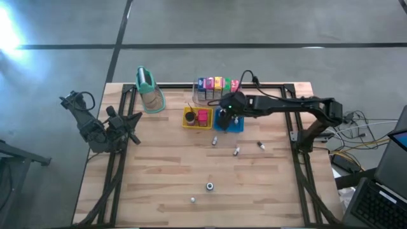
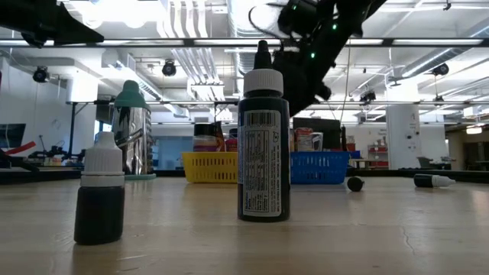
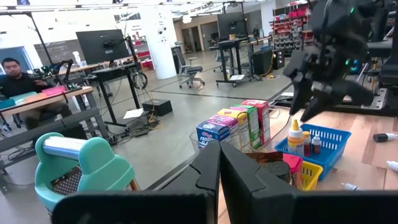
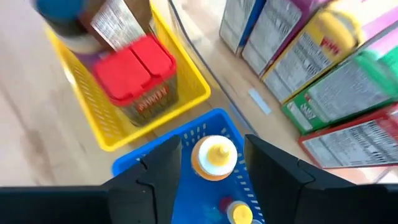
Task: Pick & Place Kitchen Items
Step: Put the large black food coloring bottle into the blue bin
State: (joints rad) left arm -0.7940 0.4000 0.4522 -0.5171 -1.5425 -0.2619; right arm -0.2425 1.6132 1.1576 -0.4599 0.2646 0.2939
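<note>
Several small bottles [image 1: 236, 151] lie scattered on the table [image 1: 159, 178] — work remains. Right claw [image 4: 211, 158] hovers unclenched over the blue tray [image 1: 238, 124], around nothing; left claw [image 3: 219, 171] clenched, empty, parked aside.

Trays: square yellow plastic tray [image 1: 189, 123] just left of square blue plastic tray [image 1: 239, 124].
Cartons: row of colourful cardboard cartons [image 1: 217, 84] behind both trays.
Bottles: small white-capped bottles [image 1: 236, 151] scattered before trays.

cartons [image 1: 217, 83] wall off trays' far side; near tabletop [image 1: 165, 178] mostly open.
</note>
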